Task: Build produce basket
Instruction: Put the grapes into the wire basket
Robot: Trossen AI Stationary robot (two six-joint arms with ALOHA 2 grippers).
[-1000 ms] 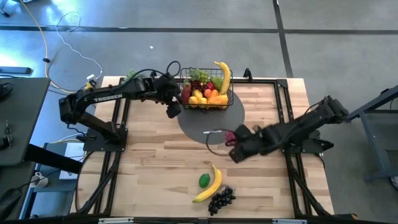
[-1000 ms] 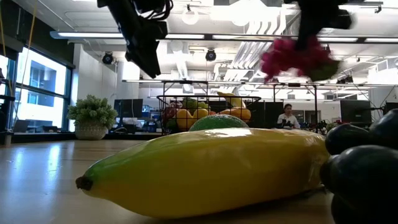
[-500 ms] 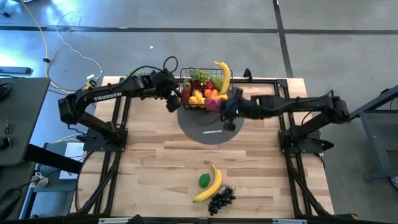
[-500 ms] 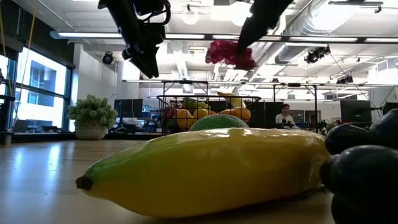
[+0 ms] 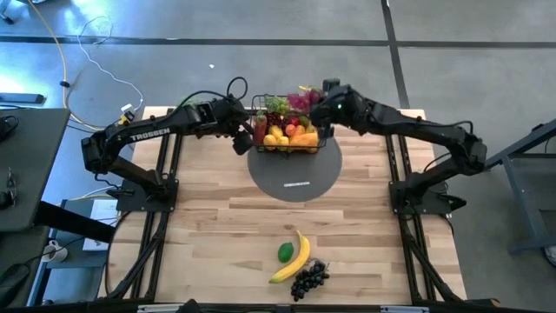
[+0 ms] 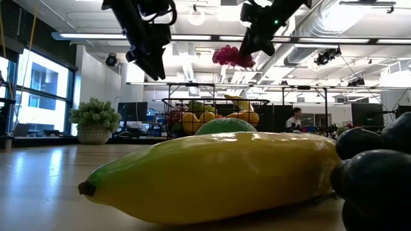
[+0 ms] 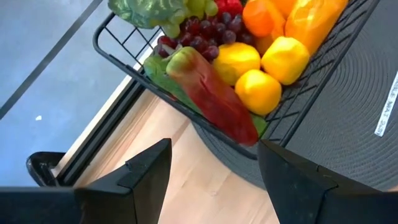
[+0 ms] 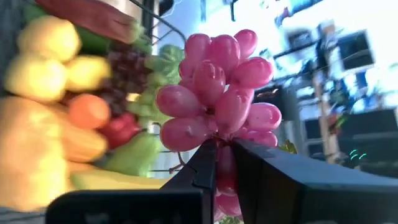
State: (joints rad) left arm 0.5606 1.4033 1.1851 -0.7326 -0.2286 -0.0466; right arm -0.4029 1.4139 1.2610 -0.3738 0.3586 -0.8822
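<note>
Swung across from mid-table, right gripper (image 5: 323, 97), clamped on pink grapes (image 6: 232, 56), hangs just above basket (image 5: 287, 148), directly below; left gripper (image 5: 241, 139) waits open beside its left wall.

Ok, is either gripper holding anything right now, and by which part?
The right gripper pinches the pink grape bunch at its stem end, above the basket. The left gripper is open, empty.

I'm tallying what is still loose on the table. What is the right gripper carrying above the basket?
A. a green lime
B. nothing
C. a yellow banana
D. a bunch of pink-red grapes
D: the right gripper is shut on the pink-red grapes, which hang over the basket in the high view, while the banana and the green fruit lie near the table's front edge.
</note>
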